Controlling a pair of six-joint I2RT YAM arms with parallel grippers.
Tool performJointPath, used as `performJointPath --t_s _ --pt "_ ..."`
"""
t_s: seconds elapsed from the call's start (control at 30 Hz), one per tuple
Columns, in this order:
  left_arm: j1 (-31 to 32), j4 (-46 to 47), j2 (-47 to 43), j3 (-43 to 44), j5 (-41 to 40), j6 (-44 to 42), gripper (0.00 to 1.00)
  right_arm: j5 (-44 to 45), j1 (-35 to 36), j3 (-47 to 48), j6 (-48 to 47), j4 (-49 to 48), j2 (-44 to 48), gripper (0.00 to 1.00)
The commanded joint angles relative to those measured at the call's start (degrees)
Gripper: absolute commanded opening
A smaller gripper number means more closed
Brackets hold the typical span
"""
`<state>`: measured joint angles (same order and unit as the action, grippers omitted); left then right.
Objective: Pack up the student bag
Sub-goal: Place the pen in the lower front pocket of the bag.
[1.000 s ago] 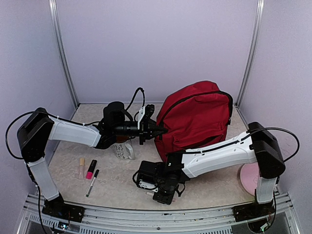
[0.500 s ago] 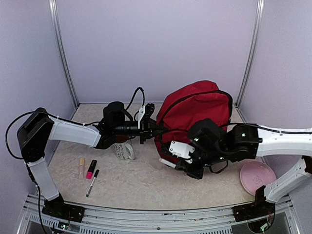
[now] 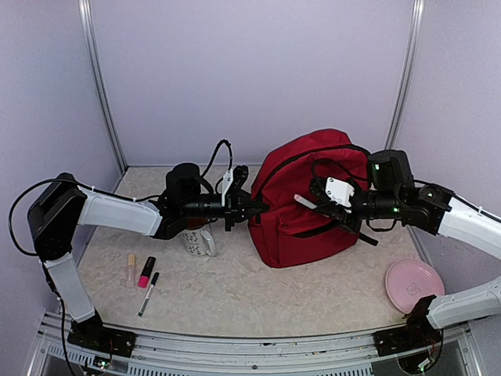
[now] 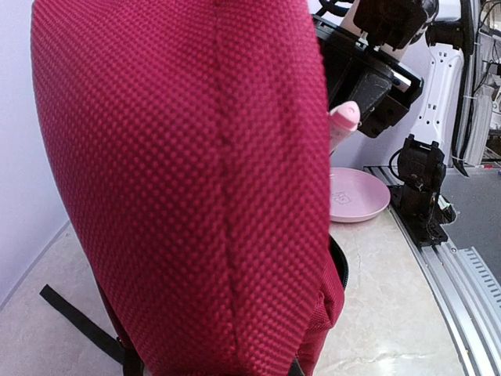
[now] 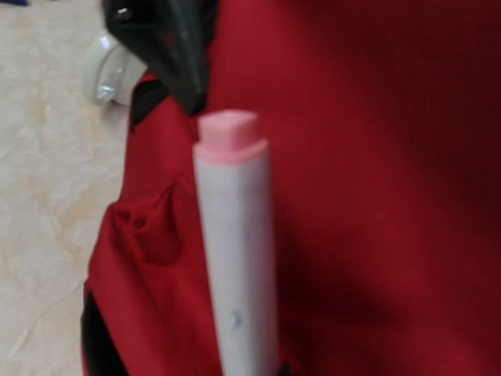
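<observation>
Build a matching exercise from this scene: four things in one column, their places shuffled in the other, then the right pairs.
Things:
1. student bag
2. pink plate
3. mug
4. pink-tipped marker

Places:
A. in the right hand
B. near right corner of the table
C. standing mid-table, left hand at its edge
D. under the left arm, beside the bag

Pairs: 1-C, 2-B, 3-D, 4-A

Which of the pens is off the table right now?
The white pen with the pink end, held by the right claw in front of the red backpack. The pale tube, pink marker and black pen lie on the table.
</observation>
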<state>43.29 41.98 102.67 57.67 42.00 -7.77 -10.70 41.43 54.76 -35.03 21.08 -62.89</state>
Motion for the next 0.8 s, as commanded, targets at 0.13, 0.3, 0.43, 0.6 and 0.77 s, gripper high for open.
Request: performJointPath --t_s 0.13,0.3,0.43,0.6,0.77 --pt "0.34 -0.48 -0.15 1.55 -0.17 0.09 0.0 -10.45 -6.87 -4.23 -10.19 0.8 -1.74 0.0" --pt "0.36 -0.45 -0.26 1.4 -0.26 0.06 0.0 -10.01 -8.12 -2.86 -13.34 3.69 -5.82 0.0" --pt "0.31 -0.57 -0.02 1.56 -0.17 0.1 0.0 -8.2 -8.63 -1.71 -15.78 6.62 -7.49 0.0" --pt "0.31 -0.49 -0.18 1.57 -0.04 0.04 0.0 -2.04 -9.26 1.26 -18.58 14.06 -9.9 0.0" --pt "0.31 -0.45 -0.2 1.54 -0.13 -0.04 0.0 2.0 -9.26 3.06 -19.14 17.08 -9.15 0.1"
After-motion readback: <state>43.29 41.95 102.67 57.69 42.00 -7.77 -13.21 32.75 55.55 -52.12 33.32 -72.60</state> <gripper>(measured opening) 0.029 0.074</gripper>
